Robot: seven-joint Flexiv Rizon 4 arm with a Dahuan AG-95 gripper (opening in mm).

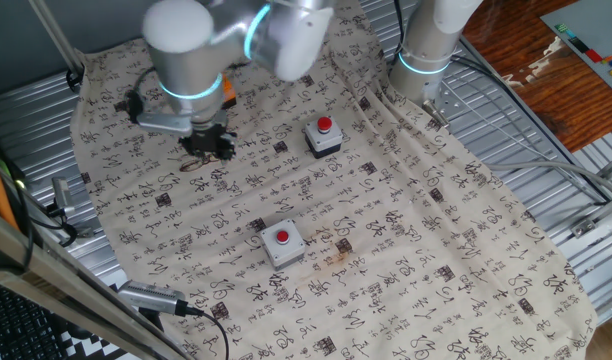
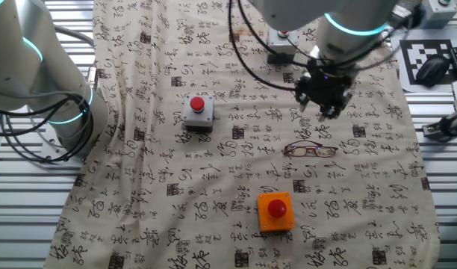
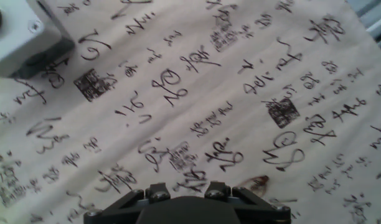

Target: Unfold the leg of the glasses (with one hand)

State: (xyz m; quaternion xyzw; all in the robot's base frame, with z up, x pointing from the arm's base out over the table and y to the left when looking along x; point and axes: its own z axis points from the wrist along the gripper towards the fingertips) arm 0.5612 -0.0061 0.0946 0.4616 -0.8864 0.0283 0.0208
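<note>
Cream cloth printed with black characters [image 2: 213, 209] drapes the whole counter, with ribbed metal showing past its edges. On it lie the small dark reddish-brown wire-frame glasses [image 2: 310, 150], flat and lenses clear, between the orange box with a red button [image 2: 275, 210] and the black two-finger gripper [image 2: 325, 103]. That gripper hangs above the cloth just beside the glasses on their far side, apart from them and with nothing in its grasp. The jaws stand partly open: the fixed views show two separated fingertips, though the hand view shows just the gripper base at the bottom edge (fingertips out of frame). In that hand view a sliver of reddish frame peeks in near the bottom, so the hand seems offset from the glasses, probably lining up on one folded leg rather than the frame's middle. Lying flat suits a one-handed push, since cloth friction should hold the frame. Two grey boxes with red buttons [image 1: 323, 137] [image 1: 282, 243] sit well apart from the work. The leg looks not yet unfolded.
</note>
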